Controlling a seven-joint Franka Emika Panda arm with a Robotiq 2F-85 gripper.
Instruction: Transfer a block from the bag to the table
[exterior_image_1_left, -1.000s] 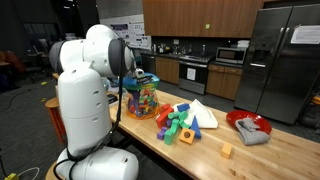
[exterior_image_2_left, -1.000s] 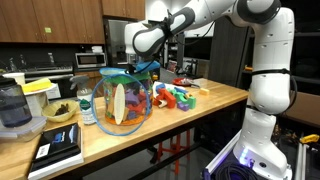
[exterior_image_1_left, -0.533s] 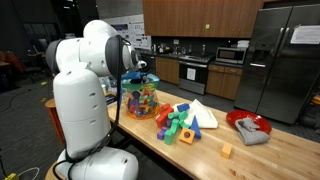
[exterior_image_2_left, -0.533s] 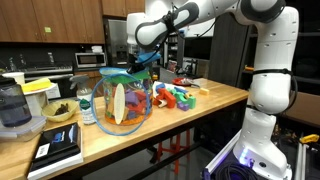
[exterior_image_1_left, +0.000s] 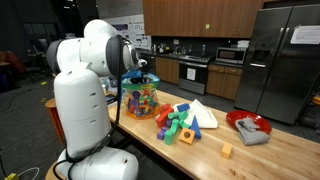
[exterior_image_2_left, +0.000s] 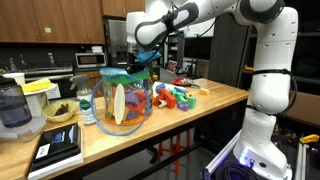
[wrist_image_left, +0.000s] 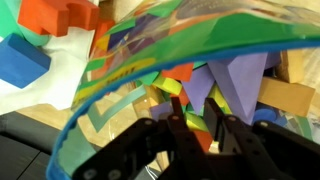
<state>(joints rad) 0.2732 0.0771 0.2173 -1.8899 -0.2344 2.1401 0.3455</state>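
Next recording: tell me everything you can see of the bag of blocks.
The bag is clear plastic with a blue rim. It stands upright with its mouth open on the table, near one end. Many coloured blocks show through its sides and fill most of it. The gripper reaches into the mouth; whether it touches the rim cannot be told. Loose blocks lie on the table beside it.

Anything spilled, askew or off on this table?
Nothing looks damaged. Loose blocks lie heaped on the table beside the bag. One small orange block sits alone, off toward the red bowl. The gripper reaches into the bag's mouth.
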